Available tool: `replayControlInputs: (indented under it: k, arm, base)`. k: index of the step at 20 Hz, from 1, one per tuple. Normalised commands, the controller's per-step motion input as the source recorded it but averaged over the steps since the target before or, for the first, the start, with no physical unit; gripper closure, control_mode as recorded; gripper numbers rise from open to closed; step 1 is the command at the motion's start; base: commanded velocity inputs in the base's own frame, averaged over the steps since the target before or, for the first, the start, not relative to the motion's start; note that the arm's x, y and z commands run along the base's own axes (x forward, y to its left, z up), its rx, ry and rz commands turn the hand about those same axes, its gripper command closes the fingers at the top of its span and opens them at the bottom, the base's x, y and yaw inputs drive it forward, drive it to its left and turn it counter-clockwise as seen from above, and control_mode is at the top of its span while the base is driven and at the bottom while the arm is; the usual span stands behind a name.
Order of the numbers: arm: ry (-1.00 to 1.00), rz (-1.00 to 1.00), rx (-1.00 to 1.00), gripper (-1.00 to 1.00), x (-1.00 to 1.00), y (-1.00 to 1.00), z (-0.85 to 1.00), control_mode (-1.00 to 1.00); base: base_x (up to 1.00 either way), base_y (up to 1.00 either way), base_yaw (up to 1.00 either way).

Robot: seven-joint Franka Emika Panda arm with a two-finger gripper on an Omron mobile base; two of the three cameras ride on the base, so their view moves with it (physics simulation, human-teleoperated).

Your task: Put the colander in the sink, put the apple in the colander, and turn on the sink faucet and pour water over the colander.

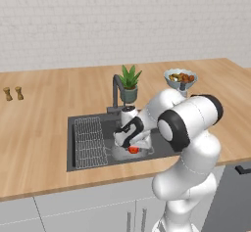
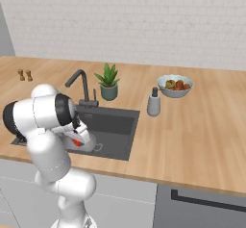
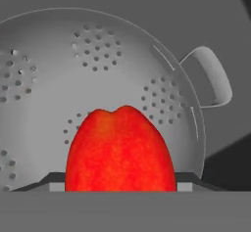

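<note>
Simulated kitchen, wooden counter [image 1: 44, 128] against a pale brick wall. Set into the counter, a dark grey sink [image 1: 88, 121] with a wire grid rack [image 1: 89, 142] lying in its left part as seen from the left base view. Inside the basin, toward the right, a silver-grey perforated colander [image 3: 59, 79], one loop handle [image 3: 211, 77] sticking out at its rim in the hand view. White arm bent down into the basin, gripper [image 1: 132, 147] lowered right over the colander. Pinched between the finger tips, a red apple [image 3: 120, 150], held above the inside of the colander; whether touching the bowl's bottom could not be told. Same apple glimpsed as a small red spot under the hand in the left base view [image 1: 133, 150] and the right base view [image 2: 77, 143].

Behind the sink, a dark slim faucet [image 2: 80, 85] with bent-over spout; no water visible. Just beside it, a green spiky potted plant [image 2: 108, 83]. Further right, a grey soap dispenser [image 2: 153, 102] and a pale bowl of mixed fruit [image 2: 175, 85]. Far left on the counter, two small brown shakers [image 1: 13, 93].
</note>
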Motion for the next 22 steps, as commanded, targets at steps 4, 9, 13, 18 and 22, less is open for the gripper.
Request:
replayControlInputs:
  k: [4, 9, 13, 18, 22]
  arm:
    - [0.00, 0.00, 0.00, 1.00, 0.02, 0.00, -0.18, -1.00]
    - [0.00, 0.00, 0.00, -1.00, 0.21, 0.09, -0.03, -1.00]
    - [0.00, 0.00, 0.00, -1.00, 0.01, 0.01, 0.00, -1.00]
    - [0.00, 0.00, 0.00, -1.00, 0.00, 0.00, 0.00, -1.00]
    - [-0.03, 0.00, 0.00, -1.00, 0.00, -0.02, 0.20, -1.00]
  base:
    - [0.00, 0.00, 0.00]
    - [0.00, 0.00, 0.00]
    - [0.00, 0.00, 0.00]
    - [0.00, 0.00, 0.00]
    - [0.00, 0.00, 0.00]
